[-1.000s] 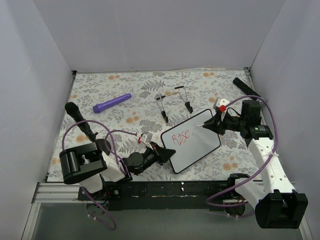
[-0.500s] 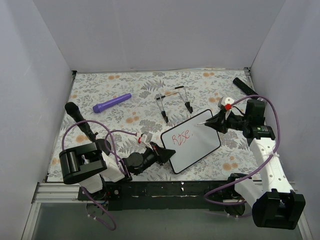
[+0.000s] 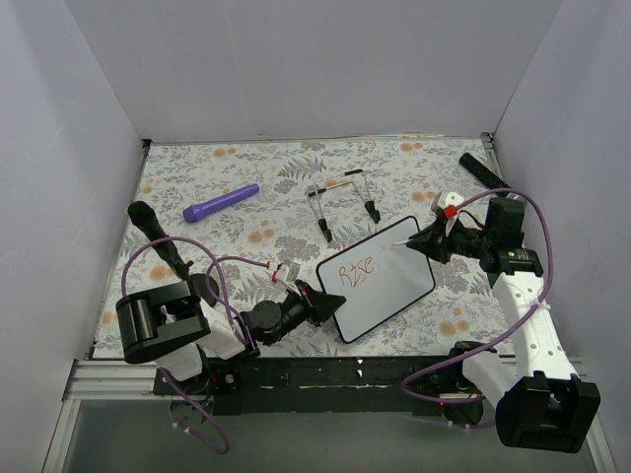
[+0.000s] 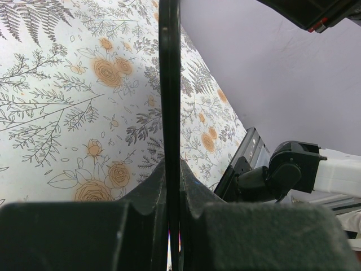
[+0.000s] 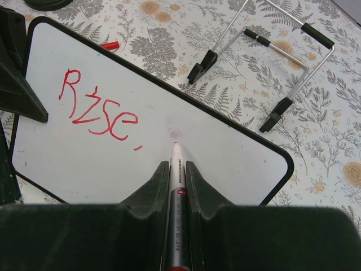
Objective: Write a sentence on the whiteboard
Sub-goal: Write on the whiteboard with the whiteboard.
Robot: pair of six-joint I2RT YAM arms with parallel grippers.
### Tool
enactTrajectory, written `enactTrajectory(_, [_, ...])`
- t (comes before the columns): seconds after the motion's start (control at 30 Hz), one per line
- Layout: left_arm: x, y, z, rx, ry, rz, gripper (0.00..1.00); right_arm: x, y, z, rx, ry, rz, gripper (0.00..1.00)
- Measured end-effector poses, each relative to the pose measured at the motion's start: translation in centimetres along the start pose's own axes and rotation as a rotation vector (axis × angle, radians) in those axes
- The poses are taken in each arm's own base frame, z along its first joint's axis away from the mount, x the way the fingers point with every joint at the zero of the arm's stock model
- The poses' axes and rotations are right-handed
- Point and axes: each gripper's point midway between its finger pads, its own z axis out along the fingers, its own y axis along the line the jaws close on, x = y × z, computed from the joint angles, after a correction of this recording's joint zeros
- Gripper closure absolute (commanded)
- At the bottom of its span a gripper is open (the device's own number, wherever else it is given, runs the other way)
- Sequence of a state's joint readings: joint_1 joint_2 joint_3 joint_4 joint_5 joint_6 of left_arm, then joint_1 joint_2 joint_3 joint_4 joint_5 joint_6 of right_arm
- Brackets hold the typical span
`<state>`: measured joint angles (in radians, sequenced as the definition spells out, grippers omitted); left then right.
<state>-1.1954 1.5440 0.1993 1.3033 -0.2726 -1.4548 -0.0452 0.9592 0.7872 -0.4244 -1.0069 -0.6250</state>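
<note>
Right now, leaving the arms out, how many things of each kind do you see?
whiteboard: 1
marker: 1
wire stand: 1
purple pen: 1
black sticks: 2
small red piece by the board: 1
Total: 7

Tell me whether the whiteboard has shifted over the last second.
No. The whiteboard keeps the same place beside the wire stand in the top view.

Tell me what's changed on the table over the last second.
The right claw, shut on the marker, twisted slightly, shifting the marker a little to the right; its tip remains over the whiteboard. The left claw stays clamped on the whiteboard's edge, and the red lettering looks the same.
</note>
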Motion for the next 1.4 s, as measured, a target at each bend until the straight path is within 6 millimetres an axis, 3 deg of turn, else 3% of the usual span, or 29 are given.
enactTrajectory(0.37, [0.0, 0.0, -0.1, 0.001, 0.000, 0.000, 1.00, 1.0, -0.4, -0.2, 0.023, 0.041, -0.021, 0.99])
enactTrajectory(0.63, [0.0, 0.1, -0.2, 0.001, 0.001, 0.000, 1.00, 2.7, -0.5, -0.2, -0.019, 0.049, 0.072, 0.99])
enactTrajectory(0.87, [0.0, 0.1, -0.2, 0.002, 0.001, 0.000, 1.00, 1.9, -0.1, -0.3, -0.023, 0.016, 0.056, 0.99])
enactTrajectory(1.13, [0.1, 0.0, -0.2, 0.003, 0.003, 0.000, 1.00, 2.7, -0.2, 0.0, -0.006, 0.014, 0.111, 0.99])
enactTrajectory(1.4, [0.1, 0.0, -0.2, 0.007, 0.006, -0.001, 1.00, 2.7, -0.4, 1.4, 0.007, 0.027, 0.111, 0.99])
